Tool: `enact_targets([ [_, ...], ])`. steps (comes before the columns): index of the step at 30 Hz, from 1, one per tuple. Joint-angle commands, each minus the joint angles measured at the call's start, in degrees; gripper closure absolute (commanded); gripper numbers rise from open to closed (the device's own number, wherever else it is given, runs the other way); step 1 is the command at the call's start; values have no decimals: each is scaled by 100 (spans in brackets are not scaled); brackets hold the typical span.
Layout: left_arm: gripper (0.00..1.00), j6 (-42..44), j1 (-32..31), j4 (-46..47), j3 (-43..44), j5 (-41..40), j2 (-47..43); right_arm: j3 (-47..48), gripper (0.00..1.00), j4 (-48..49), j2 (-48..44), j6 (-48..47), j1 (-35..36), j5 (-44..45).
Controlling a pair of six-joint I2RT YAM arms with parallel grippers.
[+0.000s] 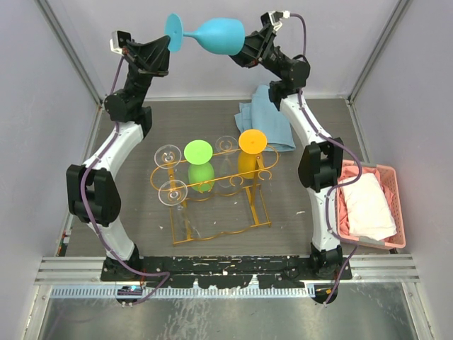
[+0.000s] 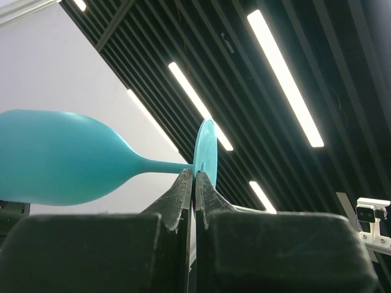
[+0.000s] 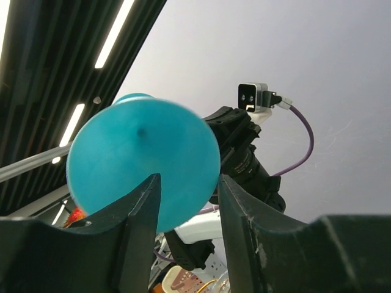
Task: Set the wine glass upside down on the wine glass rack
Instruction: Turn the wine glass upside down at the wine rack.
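Grey bench (image 1: 141,134) lies far below. Upper left, left fingers (image 2: 177,201) clamp the foot of the turquoise wine glass (image 1: 216,35), held sideways at top centre. Right fingers (image 3: 137,207) stand apart by its bowl, likely a handover for inverting onto the orange-gold wire rack (image 1: 221,234).

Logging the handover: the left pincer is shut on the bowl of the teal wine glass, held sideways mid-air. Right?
Not the bowl: the left pincer is shut on the foot of the teal wine glass, held sideways mid-air. The left wrist view shows it.
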Motion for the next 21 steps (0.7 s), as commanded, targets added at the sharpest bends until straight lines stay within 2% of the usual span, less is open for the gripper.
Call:
enact_targets([
  [1, 100, -1956, 35, 354, 316, -277, -223, -6, 51, 427, -288, 58, -128, 91],
  [11, 100, -1829, 43, 398, 575, -382, -134, -345, 48, 433, -618, 19, -497, -22],
  [21, 100, -1583, 39, 349, 480, -21, -373, -1477, 46, 306, -1665, -482, -1435, -152],
])
